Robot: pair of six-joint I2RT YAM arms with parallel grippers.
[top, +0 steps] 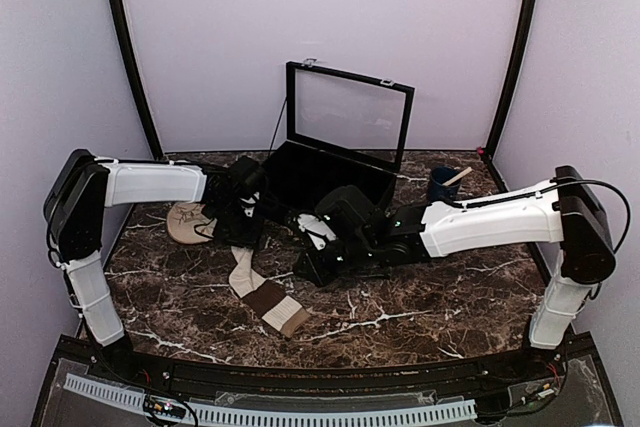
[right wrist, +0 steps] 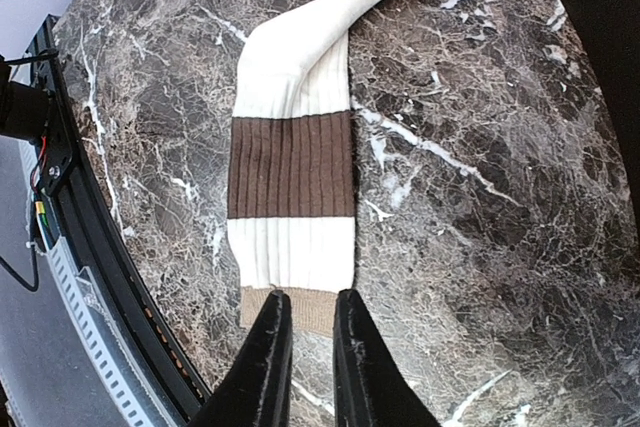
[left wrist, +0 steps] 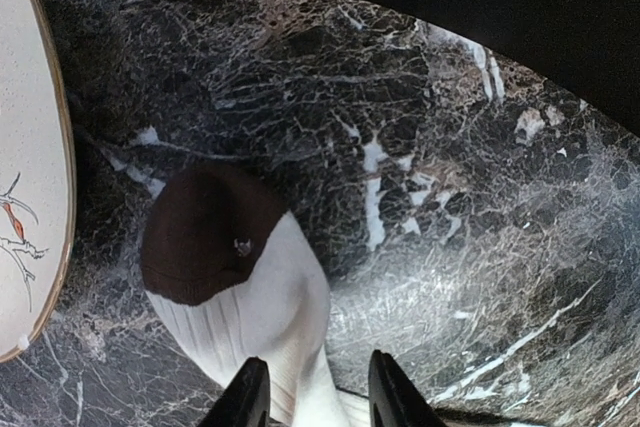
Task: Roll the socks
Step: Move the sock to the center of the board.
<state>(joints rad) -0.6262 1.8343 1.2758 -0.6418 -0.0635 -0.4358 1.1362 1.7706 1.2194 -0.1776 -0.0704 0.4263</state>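
The cream sock with dark brown bands lies flat on the marble table, its tan cuff toward the near edge. In the left wrist view its brown toe and cream foot run between the fingers of my left gripper, whose jaws stand apart around it. My left gripper is over the sock's far end. In the right wrist view the sock stretches ahead of my right gripper, whose jaws are narrowly apart over the cuff edge and hold nothing. My right gripper hovers just right of the sock. The pink sock is out of view.
A round beige plate with a leaf pattern sits left of the sock and shows in the left wrist view. An open black case stands at the back centre. A blue cup stands at the back right.
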